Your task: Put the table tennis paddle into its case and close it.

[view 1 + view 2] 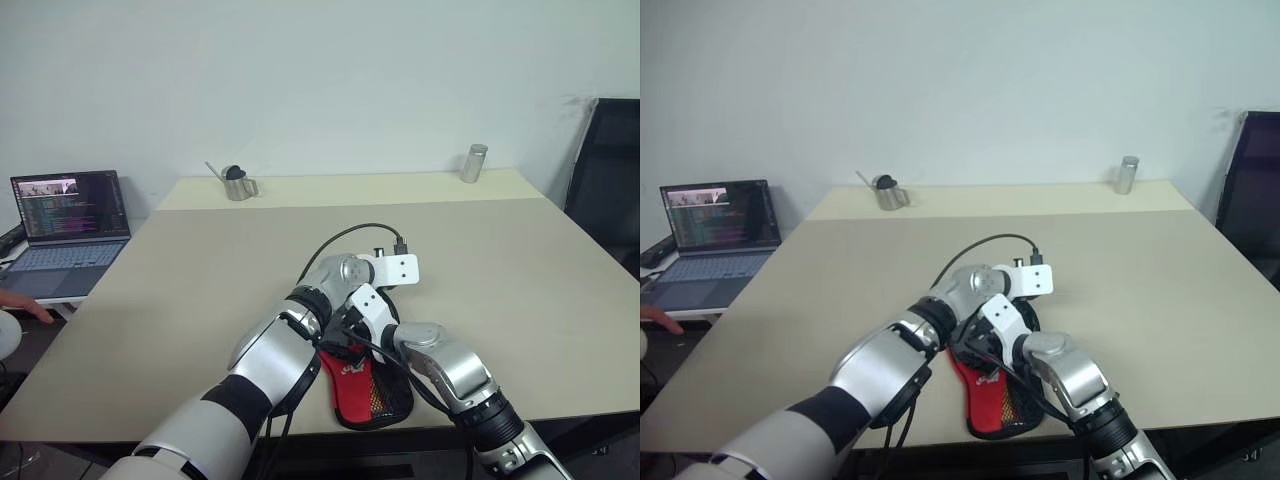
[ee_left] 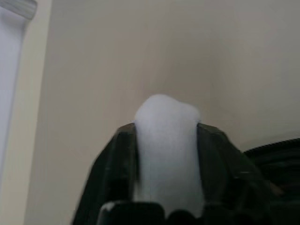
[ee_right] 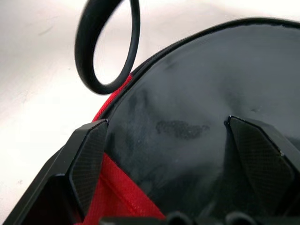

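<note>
Looking along our right fingers (image 3: 89,159), we saw the table tennis paddle's case, its smooth black outside with red fabric at its edge. The case sat at the surface (image 1: 520,290) near edge, six o'clock. Our right gripper (image 3: 173,164) was closed on the paddle in its case; the left gripper (image 2: 166,187) held the zipper's white pull. Insertion seemed done; now, we judged, came closing the zipper.

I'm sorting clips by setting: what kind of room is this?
Probably an office or lab room: a wide beige table against a plain white wall, an open laptop showing code on a side desk, and a black office chair.
</note>
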`<action>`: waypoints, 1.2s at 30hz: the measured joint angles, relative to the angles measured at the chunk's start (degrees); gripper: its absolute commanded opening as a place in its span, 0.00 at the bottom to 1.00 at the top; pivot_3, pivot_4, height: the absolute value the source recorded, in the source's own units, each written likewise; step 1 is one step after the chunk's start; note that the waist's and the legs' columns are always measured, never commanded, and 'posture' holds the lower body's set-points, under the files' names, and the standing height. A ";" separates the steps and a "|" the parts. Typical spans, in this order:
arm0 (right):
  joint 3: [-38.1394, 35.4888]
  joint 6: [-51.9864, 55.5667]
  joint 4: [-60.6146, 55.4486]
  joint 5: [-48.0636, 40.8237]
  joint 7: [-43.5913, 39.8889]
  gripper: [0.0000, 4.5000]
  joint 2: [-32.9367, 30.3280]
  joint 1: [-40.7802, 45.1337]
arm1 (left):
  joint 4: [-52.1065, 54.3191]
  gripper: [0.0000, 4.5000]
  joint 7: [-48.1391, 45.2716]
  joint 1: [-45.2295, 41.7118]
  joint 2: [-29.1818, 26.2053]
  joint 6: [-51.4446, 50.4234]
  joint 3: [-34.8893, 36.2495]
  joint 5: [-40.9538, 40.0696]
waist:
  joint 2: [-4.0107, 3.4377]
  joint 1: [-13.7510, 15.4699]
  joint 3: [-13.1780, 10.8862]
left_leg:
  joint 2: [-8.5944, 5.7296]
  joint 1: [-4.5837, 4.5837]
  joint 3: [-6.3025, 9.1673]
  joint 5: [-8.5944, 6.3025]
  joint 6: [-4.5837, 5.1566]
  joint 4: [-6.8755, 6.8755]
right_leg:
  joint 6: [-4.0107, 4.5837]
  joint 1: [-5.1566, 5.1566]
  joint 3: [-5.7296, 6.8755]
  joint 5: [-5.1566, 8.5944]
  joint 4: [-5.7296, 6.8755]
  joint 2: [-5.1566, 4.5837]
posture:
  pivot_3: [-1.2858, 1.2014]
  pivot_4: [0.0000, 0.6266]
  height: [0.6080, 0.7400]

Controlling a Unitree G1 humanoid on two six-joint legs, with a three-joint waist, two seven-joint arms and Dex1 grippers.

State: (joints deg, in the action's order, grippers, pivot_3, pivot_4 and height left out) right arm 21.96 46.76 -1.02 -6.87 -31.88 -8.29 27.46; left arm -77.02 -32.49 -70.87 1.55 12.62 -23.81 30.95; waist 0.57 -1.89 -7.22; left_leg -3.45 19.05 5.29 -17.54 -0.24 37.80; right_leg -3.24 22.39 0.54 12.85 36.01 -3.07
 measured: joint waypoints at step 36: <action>-0.35 2.08 -1.05 -1.82 -3.13 1.00 -1.14 2.89 | 49.95 0.99 -44.53 18.93 -36.82 -16.46 17.14 -31.67 | 0.06 0.26 -1.46 | -0.11 1.45 0.43 0.03 -0.38 0.23 | 0.83 1.69 0.06 0.17 0.83 -0.08 | 0.52 0.24 1.00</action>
State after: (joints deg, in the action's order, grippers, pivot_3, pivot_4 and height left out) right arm 21.61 48.84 -2.07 -8.69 -35.01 -9.43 30.35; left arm -27.06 -77.03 -51.94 -35.27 -3.84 -6.67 -0.73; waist 0.63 -1.63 -8.68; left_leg -3.56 20.50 5.72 -17.51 -0.62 38.03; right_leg -2.41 24.08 0.60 13.02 36.84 -3.15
